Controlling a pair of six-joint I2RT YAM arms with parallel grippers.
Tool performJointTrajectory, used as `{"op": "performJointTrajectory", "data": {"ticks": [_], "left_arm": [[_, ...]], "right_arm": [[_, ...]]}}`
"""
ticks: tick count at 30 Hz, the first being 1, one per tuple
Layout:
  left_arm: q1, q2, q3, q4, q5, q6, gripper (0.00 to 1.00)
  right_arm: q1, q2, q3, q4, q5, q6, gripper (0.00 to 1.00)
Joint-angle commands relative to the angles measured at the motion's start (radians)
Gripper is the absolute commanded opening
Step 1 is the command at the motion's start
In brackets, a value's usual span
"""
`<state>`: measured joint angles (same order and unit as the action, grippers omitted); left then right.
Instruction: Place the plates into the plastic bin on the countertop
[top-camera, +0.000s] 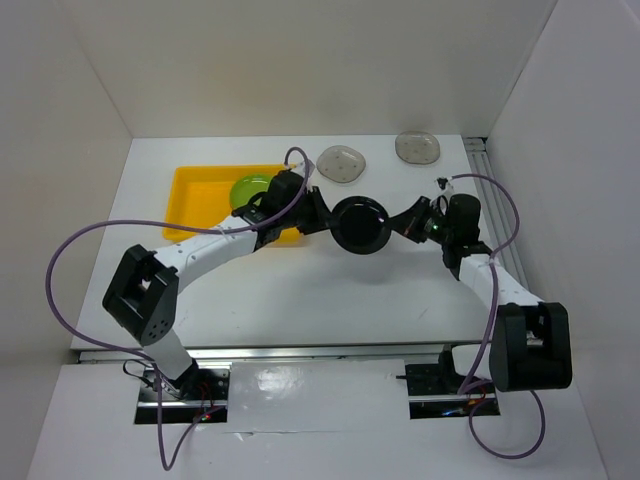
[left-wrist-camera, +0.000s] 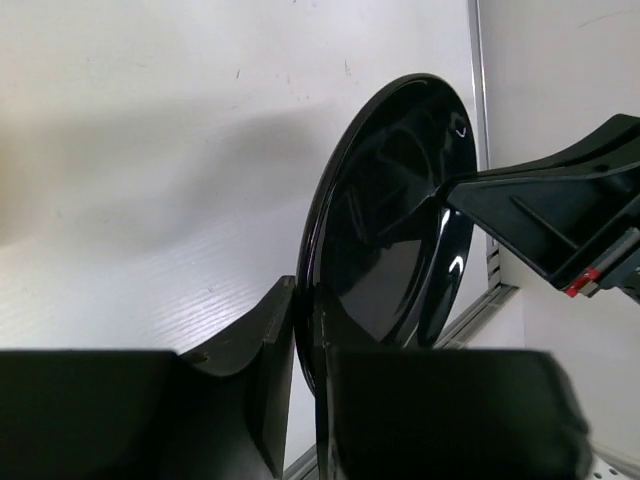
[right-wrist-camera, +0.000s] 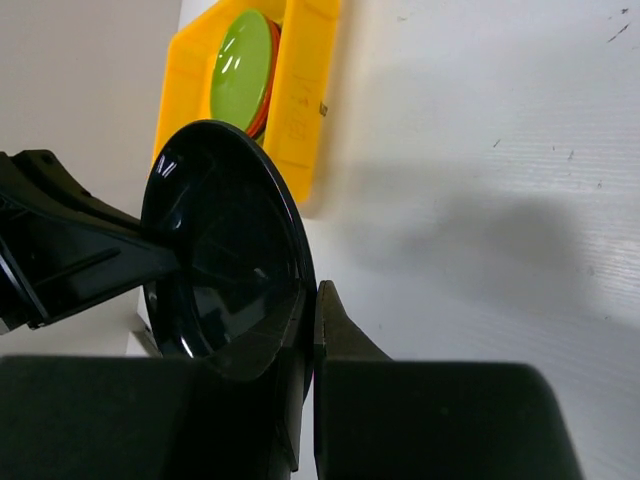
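The glossy black plate is held on edge above the white countertop, between both arms. My left gripper is shut on its left rim; in the left wrist view the plate stands between my left gripper's fingers. My right gripper is shut on its right rim, and the plate sits in my right gripper. The yellow bin lies to the left, holding a lime-green plate on an orange one. Two grey plates lie at the back.
White walls close in the left, back and right sides. A metal rail runs along the right edge of the countertop. The left arm's forearm crosses over the bin's near right corner.
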<state>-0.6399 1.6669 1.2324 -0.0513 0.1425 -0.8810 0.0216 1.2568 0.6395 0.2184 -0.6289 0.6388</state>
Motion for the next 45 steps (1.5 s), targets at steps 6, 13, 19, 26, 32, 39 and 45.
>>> {"op": "performJointTrajectory", "data": {"ticks": [6,13,19,26,32,39,45], "left_arm": [[0.065,-0.035,0.026,-0.007,-0.095,0.019,0.00],[0.328,-0.145,-0.016,-0.139,-0.216,0.007,0.00],[0.557,-0.064,-0.093,0.062,-0.034,-0.018,0.00],[0.615,0.135,-0.001,0.096,0.009,0.013,0.00],[0.615,0.166,-0.016,0.080,-0.034,0.004,0.51],[0.583,0.046,-0.051,-0.033,-0.106,-0.039,1.00],[0.491,-0.195,-0.201,-0.119,-0.225,-0.052,1.00]], "right_arm": [[0.012,0.018,0.018,0.070,-0.037,-0.022,1.00],[0.014,0.095,0.057,-0.065,0.244,-0.061,1.00],[0.035,0.183,0.080,0.001,0.203,-0.037,1.00],[0.026,0.317,0.129,0.124,0.230,-0.056,1.00],[0.017,0.637,0.366,0.108,0.239,-0.067,1.00],[0.078,1.001,0.790,-0.051,0.239,-0.048,0.88],[0.132,1.228,1.089,-0.171,0.304,-0.007,0.75]]}}
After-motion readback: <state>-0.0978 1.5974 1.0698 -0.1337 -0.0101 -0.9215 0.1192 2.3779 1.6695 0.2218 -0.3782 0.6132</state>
